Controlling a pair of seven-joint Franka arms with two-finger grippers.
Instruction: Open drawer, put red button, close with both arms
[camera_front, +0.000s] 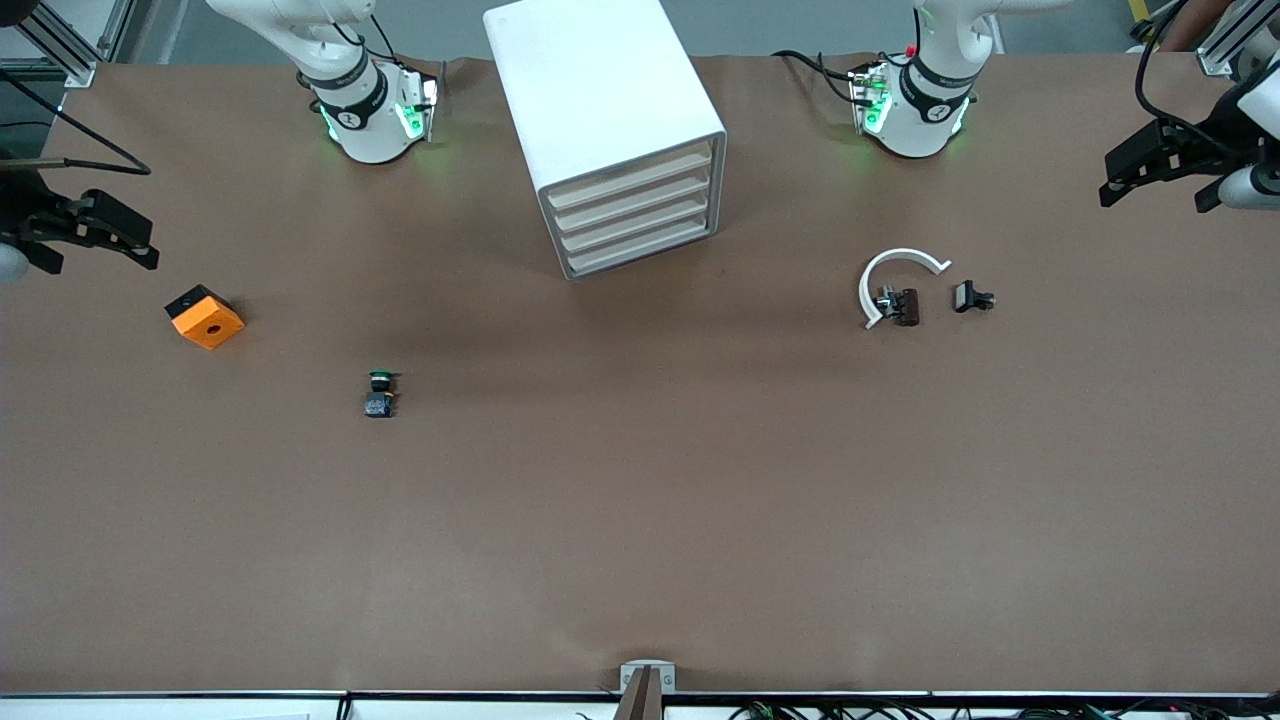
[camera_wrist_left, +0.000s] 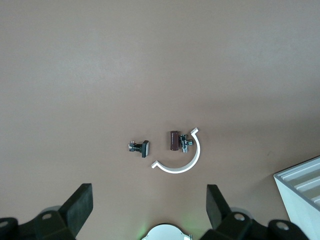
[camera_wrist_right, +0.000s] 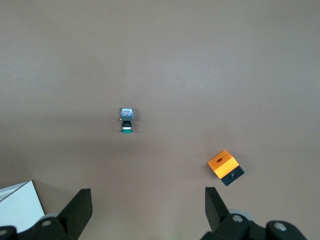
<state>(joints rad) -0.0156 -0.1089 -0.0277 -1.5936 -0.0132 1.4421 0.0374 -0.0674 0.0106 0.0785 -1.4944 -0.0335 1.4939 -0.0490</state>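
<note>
Green button (camera_front: 380, 393) is the item nearest the camera, out on open tabletop toward the right arm's end, lying on its side with the cap pointing at the base edge. Wrong colour for the job, looks like a decoy

Orange block (camera_front: 205, 317) sits near the table edge at the right arm's end. Cabinet (camera_front: 600, 100) stands mid-table at the base edge between the two arm bases, front skewed toward the left arm's end. All four drawers (camera_front: 635, 215) are flush, so nothing is opened yet

Red button: I can't pick out a red cap anywhere. Closest candidate is the dark maroon part (camera_front: 905, 305) inside the white ring (camera_front: 895, 270) toward the left arm's end, with a metal bit touching it. A black clip (camera_front: 973, 297) lies just beside the ring. Can't confirm the maroon part is the button

Left gripper (camera_front: 1125, 175) hangs over the table edge at the left arm's end, fingers spread wide, holding nothing. Its wrist view looks down on the ring group, so that candidate is on this arm's side but well apart from the fingers. Right gripper (camera_front: 125, 245) mirrors it over the opposite end edge, also spread and empty, above the orange block's area

Both arms are parked clear of the layout, which reads as a start pose
</note>
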